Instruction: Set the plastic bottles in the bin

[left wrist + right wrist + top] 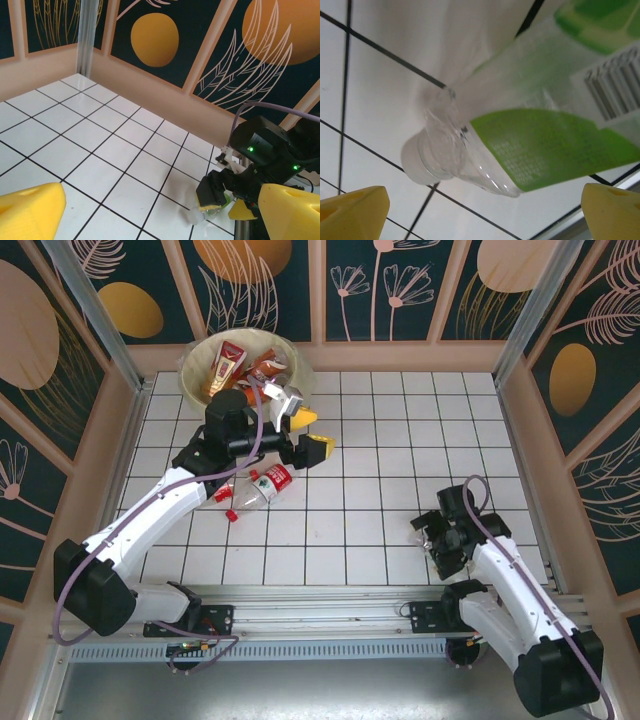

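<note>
Tiled tabletop, bottle between right pincer's fingers

I see the bin at the tabletop's far left corner, holding several red and orange snack packets. A red-capped bottle lies on its side left of centre. A green-labelled bottle lies on its side toward the near right.

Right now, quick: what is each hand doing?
Left hand: open, holding nothing.
Right hand: open, fingers either side of the green-labelled bottle, not gripping it.
</note>
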You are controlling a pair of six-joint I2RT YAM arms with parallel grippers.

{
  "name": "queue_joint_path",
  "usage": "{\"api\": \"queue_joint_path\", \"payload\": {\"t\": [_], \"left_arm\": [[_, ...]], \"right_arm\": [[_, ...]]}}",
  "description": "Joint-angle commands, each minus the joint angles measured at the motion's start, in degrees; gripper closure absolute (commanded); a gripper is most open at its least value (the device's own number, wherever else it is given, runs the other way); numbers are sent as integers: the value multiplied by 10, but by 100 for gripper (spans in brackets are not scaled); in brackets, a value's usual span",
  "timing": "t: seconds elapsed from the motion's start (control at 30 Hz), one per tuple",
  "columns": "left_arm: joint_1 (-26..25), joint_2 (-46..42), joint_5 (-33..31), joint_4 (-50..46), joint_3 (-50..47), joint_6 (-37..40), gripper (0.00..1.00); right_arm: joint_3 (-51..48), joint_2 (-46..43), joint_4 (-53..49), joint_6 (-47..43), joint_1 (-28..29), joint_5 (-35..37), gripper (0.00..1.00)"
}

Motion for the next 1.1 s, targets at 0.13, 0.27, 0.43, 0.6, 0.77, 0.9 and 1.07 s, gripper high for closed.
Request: {"api": "queue_joint_path", "payload": {"t": [0.13,0.27,0.43,0.6,0.77,0.9,1.07], "left_arm": [[-5,-13,21,26,-9,-9,1],[-5,-14,24,30,-11,-13,1],[-5,-13,24,31,-12,-14,1],[-5,-16,24,30,-13,-13,1],[-5,-12,27,30,-12,-15,1],[-5,-12,27,29,-12,-17,1],[-5,-10,28,28,-11,-20,1]], "right_arm": [[-32,-16,49,37,-25,50,1],[-38,-13,55,45,-28,71,1],[-53,-11,72,41,-43,90,1],[-73,0,112,30,-61,106,3],[-77,20,158,18,-73,111,17],[-85,50,206,-11,-85,113,29],[-66,85,241,-56,-86,127,35]]}}
